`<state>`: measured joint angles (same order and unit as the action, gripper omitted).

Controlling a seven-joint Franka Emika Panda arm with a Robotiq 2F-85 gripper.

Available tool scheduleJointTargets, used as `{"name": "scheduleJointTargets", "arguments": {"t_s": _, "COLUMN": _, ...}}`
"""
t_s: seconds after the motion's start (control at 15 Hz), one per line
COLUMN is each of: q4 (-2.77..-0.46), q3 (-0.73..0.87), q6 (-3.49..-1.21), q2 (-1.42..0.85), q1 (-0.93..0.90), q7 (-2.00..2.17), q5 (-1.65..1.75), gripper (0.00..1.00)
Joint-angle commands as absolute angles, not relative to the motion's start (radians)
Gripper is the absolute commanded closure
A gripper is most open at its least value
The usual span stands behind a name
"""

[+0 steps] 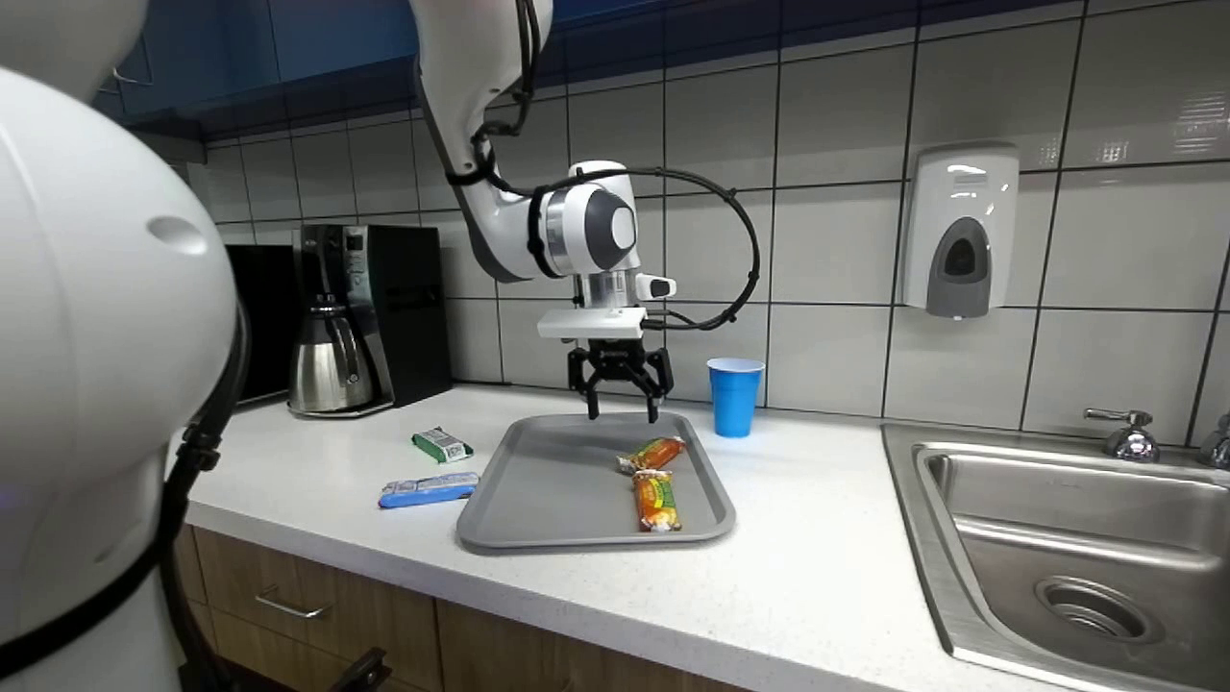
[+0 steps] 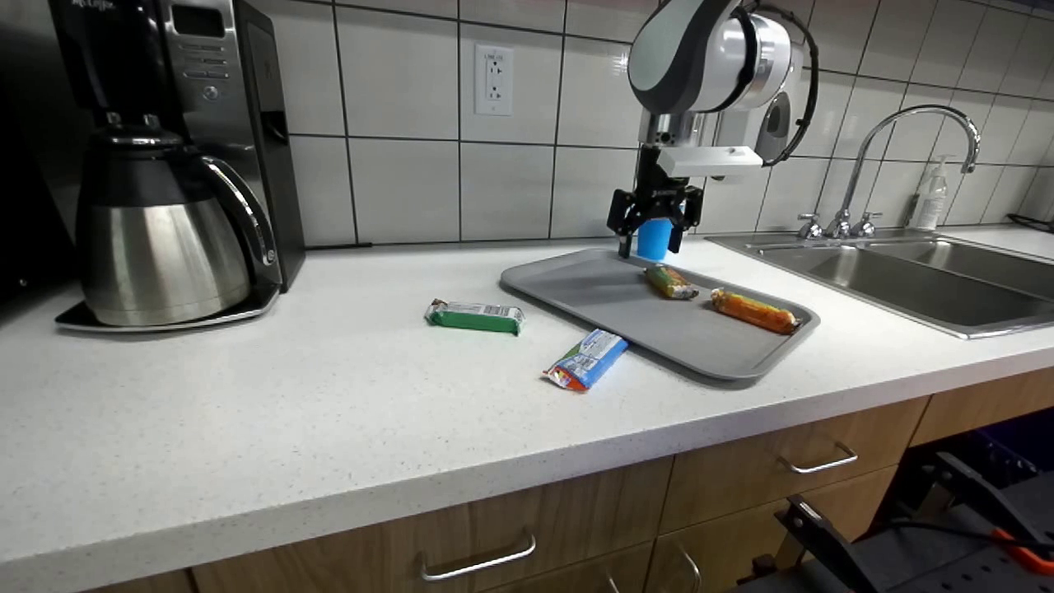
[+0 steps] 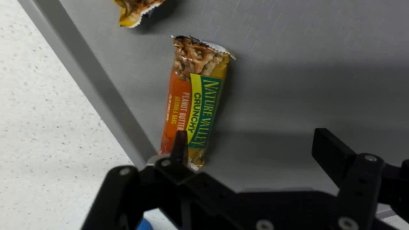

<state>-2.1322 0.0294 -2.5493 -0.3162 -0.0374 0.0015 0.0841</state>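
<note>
From the left in an exterior view, a black coffee maker [image 1: 413, 317] with a steel carafe [image 1: 332, 365] stands at the back of the counter [image 1: 788, 538]. Next come a green-wrapped bar [image 1: 442, 445] and, nearer the front, a blue-wrapped bar [image 1: 428, 489], its end either touching the grey tray [image 1: 538, 490] or just beside it; I cannot tell which. Over the tray's back part hang the fingers [image 3: 332, 156], spread wide, with nothing held between them. Nearest to them, lower down on the tray, lies an orange-and-green granola bar [image 3: 191, 105]. In the wrist view it sits well left of the middle of the gap: its near end shows partly behind the left-hand finger, the rest reaches ahead, and its long axis runs roughly across the line joining the two fingertips. A second granola bar [image 1: 657, 502] lies close to its far end, toward the counter's front. Further right, a blue cup [image 1: 735, 399] stands upright just beyond the tray, and then comes the steel sink [image 1: 930, 529]
</note>
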Motion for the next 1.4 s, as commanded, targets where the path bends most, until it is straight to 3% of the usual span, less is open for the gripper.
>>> {"name": "scheduleJointTargets", "arguments": {"t_s": 0.0, "q4": -2.134, "q3": -0.007, "q6": -2.546, "q2": -0.298, "q1": -0.040, "q7": -0.048, "q5": 0.086, "gripper": 0.00}}
{"name": "scheduleJointTargets", "arguments": {"t_s": 1.33, "q4": -2.114, "q3": -0.197, "q6": -2.602, "q2": -0.336, "q1": -0.086, "q7": -0.356, "q5": 0.073, "gripper": 0.00}}
